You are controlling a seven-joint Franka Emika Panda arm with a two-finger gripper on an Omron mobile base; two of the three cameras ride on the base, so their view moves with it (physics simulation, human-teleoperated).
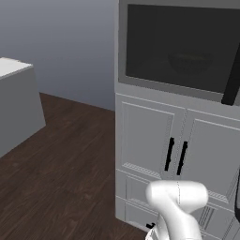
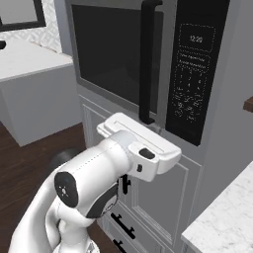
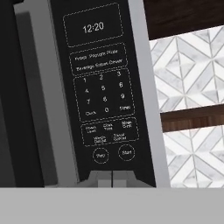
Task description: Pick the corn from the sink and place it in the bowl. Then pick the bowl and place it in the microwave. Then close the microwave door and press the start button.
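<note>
The microwave door (image 1: 178,44) is closed, and its black handle bar (image 2: 147,59) stands upright beside the control panel (image 2: 195,69). Through the dark glass the bowl (image 1: 190,61) shows faintly inside the microwave. The corn is hidden and the sink is out of view. My hand (image 2: 141,141) hovers just below the handle, close to the panel's lower edge. In the hand view my gripper (image 3: 112,178) is shut with nothing in it. Its tips sit just under the round Start button (image 3: 126,152), with the Stop button (image 3: 100,155) to its left.
Grey cabinet doors with black handles (image 1: 176,154) are under the microwave. A grey island counter (image 1: 14,93) stands to the left across dark wood floor. A marble counter (image 2: 222,217) lies to the right, and a tiled wall (image 3: 192,65) is behind it.
</note>
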